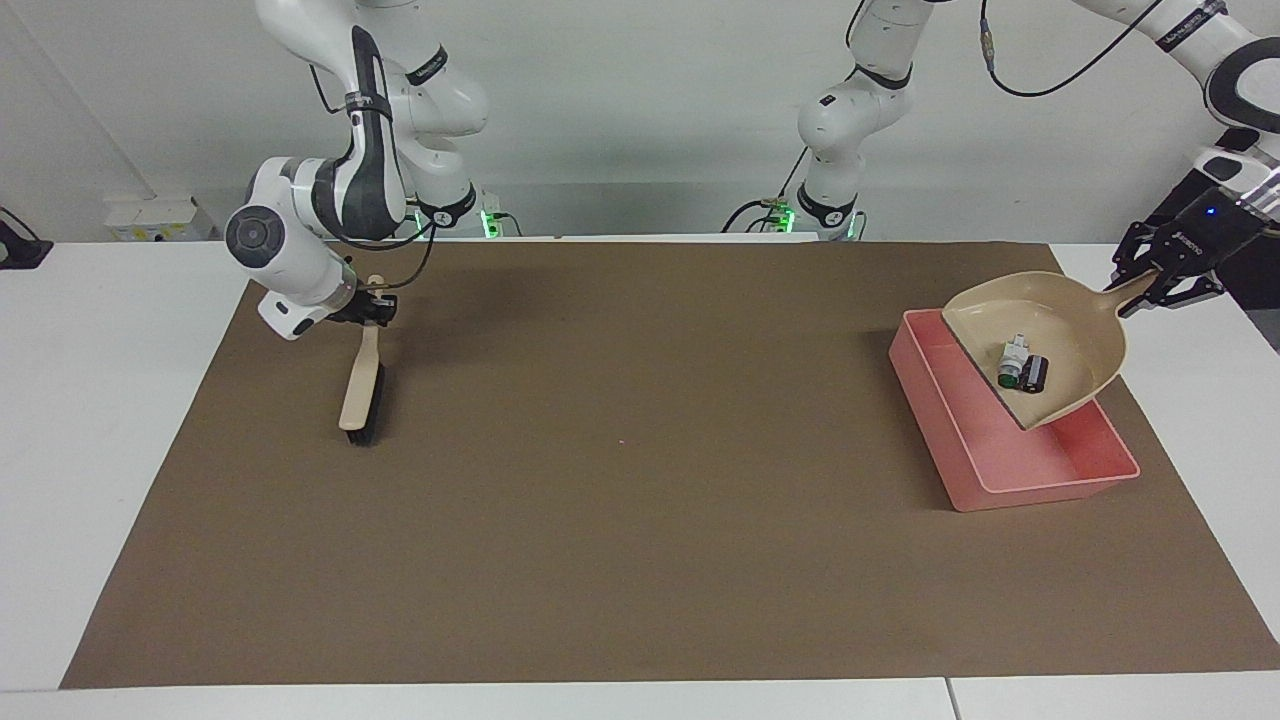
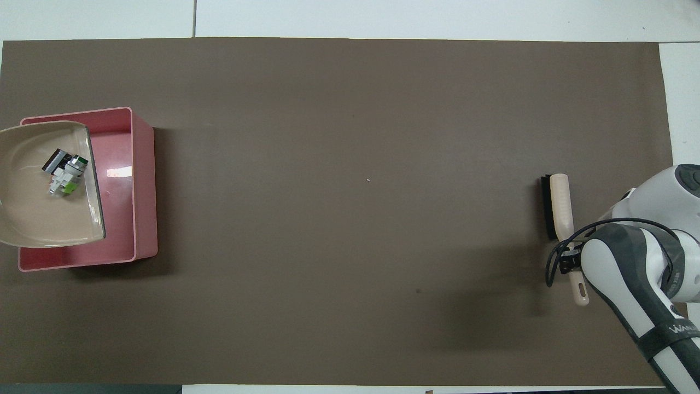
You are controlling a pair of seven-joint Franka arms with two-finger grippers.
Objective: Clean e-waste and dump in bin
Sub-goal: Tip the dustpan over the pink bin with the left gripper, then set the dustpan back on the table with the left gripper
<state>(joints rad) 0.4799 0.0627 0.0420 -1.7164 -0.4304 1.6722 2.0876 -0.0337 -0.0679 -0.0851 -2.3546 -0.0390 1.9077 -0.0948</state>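
My left gripper [image 1: 1163,268] is shut on the handle of the beige dustpan [image 1: 1075,330], held in the air over the pink bin [image 1: 1040,460] and tilted with its open lip down toward the bin's floor. The e-waste lies inside the pan: the white block with green marks [image 1: 1012,365] and the dark block [image 1: 1036,373] beside it. The overhead view shows the dustpan [image 2: 33,213], the white block [image 2: 66,176], the dark block [image 2: 53,161] and the bin [image 2: 123,180]; my left gripper is out of that view.
My right gripper [image 1: 370,310] is shut on the handle of a beige brush [image 1: 360,395] with black bristles, near the right arm's end of the brown mat [image 1: 620,480]. The brush [image 2: 560,205] also shows in the overhead view.
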